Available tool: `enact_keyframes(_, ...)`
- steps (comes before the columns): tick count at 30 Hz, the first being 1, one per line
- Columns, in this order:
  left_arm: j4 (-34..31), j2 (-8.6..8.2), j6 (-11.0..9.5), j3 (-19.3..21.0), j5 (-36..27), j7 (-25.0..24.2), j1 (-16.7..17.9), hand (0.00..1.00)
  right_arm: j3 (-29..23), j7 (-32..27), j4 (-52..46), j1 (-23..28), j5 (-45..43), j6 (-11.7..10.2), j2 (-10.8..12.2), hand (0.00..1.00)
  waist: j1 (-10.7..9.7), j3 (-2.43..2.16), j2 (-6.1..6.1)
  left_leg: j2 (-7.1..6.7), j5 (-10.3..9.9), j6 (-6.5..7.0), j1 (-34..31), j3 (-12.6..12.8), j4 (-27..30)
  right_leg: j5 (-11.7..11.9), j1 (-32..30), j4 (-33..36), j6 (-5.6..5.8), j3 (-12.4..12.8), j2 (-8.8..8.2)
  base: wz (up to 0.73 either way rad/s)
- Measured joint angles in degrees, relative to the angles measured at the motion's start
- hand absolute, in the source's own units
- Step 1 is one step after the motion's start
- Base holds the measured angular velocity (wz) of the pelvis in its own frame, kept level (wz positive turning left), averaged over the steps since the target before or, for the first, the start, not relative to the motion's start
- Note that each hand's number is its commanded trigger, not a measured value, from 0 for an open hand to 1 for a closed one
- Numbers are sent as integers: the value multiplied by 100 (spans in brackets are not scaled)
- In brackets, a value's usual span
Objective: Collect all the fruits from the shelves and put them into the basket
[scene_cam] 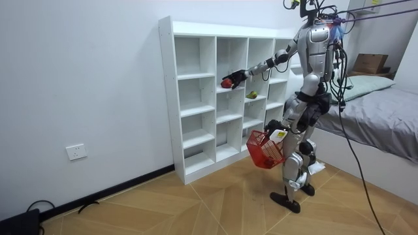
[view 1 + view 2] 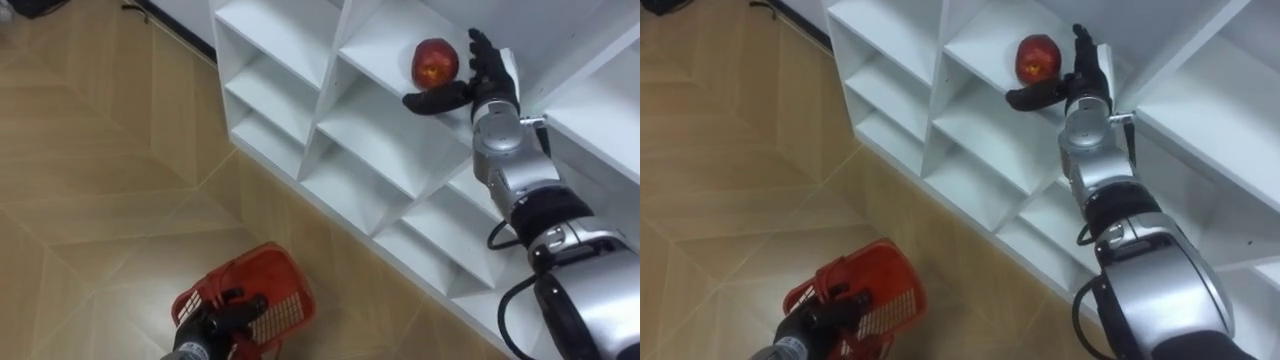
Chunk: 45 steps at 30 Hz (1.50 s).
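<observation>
Room view: the robot stands on the wooden floor between the white closet and a bed, its right arm stretched out into one of the upper compartments. There a red apple sits on the shelf board. The right hand is right beside it and wide open, the fingers roughly level along the apple's side and the thumb reaching out in front of it. It has not closed on the fruit, and I cannot tell whether it touches it. One compartment nearer the robot lies a small yellow-green fruit. The left hand hangs low by the robot's leg, fingers curled round the rim of a red basket, which is held above the floor.
</observation>
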Motion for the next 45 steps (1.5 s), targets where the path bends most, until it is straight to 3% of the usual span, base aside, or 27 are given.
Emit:
enact_keyframes(12, -104, 106, -48, -474, -209, 12, -24, 100, -21, -262, 279, -215, 277, -1, 0, 0, 0, -6, 12, -9, 10, 3, -92, -28, 58, 2, -43, 0, 2, -105, -8, 2)
enact_keyframes(24, -251, 59, -34, -618, -231, 11, -13, 100, -150, -461, 425, -336, 617, -9, -7, 0, 135, -15, 92, -10, 21, -2, -190, -31, 106, 2, -121, 19, 2, -95, -10, 0)
enact_keyframes(28, -248, 13, -8, -618, -259, 11, -5, 100, -259, -461, 425, -346, 647, -11, -7, 1, 140, -47, 165, -10, 22, -2, -190, -27, 105, 2, -127, 25, 2, -90, -11, 0)
enact_keyframes(30, -248, -5, 38, -618, -339, 11, -3, 100, -259, -461, 424, -352, 671, -13, -7, 22, 140, -66, 208, -8, 27, -4, -187, -25, 99, 2, -132, 31, 2, -86, -11, 0)
enact_keyframes(31, -248, -8, 42, -618, -340, 11, -3, 100, -259, -460, 424, -353, 677, -14, -7, 24, 140, -68, 213, -6, 29, -6, -186, -25, 98, 2, -133, 33, 2, -86, -11, 0)
enact_keyframes(32, -248, -10, 43, -618, -340, 11, -3, 100, -259, -460, 424, -356, 678, -17, -7, 54, 140, -68, 217, -4, 32, -9, -186, -25, 96, 2, -138, 42, 2, -85, -11, 0)
enact_keyframes(34, -249, -10, 43, -618, -340, 11, -3, 100, -260, -480, 425, -370, 675, -17, -20, 71, 139, -67, 219, -3, 37, -9, -186, -24, 95, 2, -154, 64, 2, -72, -13, 0)
enact_keyframes(36, -247, -8, 44, -619, -340, 11, -3, 100, -263, -509, 434, -416, 674, -12, -33, 95, 138, -65, 221, -4, 43, -6, -187, -29, 89, 2, -168, 93, 2, -78, -21, 0)
enact_keyframes(37, -247, -8, 44, -619, -340, 11, -3, 100, -263, -513, 435, -416, 676, -12, -40, 100, 138, -65, 221, -6, 46, -6, -188, -32, 85, 2, -168, 94, 2, -85, -23, 4)
enact_keyframes(45, -257, -8, 43, -621, -335, 9, -3, 100, -263, -626, 444, -450, 657, -43, -62, 100, 153, -63, 213, -4, 127, -20, -189, -40, -63, 2, -230, 96, 1, -110, -30, 0)
